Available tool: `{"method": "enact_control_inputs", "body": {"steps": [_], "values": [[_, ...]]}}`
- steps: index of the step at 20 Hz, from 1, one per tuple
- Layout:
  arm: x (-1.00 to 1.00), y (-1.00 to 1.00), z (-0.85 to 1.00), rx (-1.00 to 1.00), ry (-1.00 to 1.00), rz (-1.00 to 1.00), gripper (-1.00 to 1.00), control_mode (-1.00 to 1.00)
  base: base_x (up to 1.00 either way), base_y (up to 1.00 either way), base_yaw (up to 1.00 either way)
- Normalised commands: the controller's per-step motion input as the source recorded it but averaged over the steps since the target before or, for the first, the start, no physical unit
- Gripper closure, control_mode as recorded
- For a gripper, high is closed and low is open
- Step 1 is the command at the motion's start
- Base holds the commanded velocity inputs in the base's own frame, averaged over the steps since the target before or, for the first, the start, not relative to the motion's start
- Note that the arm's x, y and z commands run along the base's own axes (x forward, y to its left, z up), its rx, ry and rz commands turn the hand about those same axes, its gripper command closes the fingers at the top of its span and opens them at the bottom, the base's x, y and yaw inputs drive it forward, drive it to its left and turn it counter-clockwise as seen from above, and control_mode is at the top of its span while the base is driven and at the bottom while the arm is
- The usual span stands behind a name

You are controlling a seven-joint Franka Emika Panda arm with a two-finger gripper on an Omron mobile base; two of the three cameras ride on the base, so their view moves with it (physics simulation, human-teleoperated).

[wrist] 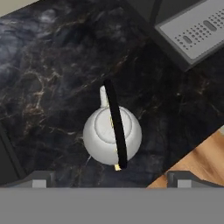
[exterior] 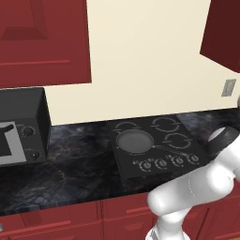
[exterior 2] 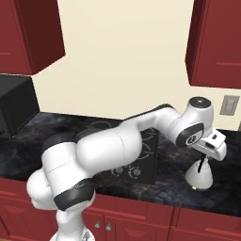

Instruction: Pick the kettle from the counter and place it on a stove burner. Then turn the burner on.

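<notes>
Off-white kettle (wrist: 112,134), pear-shaped, thin black handle (wrist: 115,127) arching over its lid: it is standing upright on the dark marbled bench (wrist: 48,74), to the right of the cooktop (exterior: 157,145). My fingers (wrist: 111,179) are hanging directly above it, spread wide apart, one tip to each side of the kettle, touching nothing. Grey round pan (exterior: 135,140): it is sitting on the cooktop's front-left burner. Black microwave (exterior: 21,126): it is resting at the bench's far left. Red cabinets (exterior: 44,42) are hanging overhead.
</notes>
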Motion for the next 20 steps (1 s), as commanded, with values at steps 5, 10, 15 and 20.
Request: {"method": "enact_control_inputs", "body": {"steps": [5,10,15,20], "values": [[0.15,-0.25,-0.22,0.00,0.00,-0.02,-1.00,-1.00,0.00,0.00,0.00],[0.18,-0.03,-0.06,0.00,-0.01,0.00,-1.00,-1.00,0.00,0.00,0.00],[0.12,-0.08,-0.08,0.00,0.00,0.00,-1.00,-1.00,0.00,0.00,0.00],[0.08,-0.17,-0.19,0.00,0.00,0.00,-1.00,-1.00,0.00,0.00,0.00]]}}
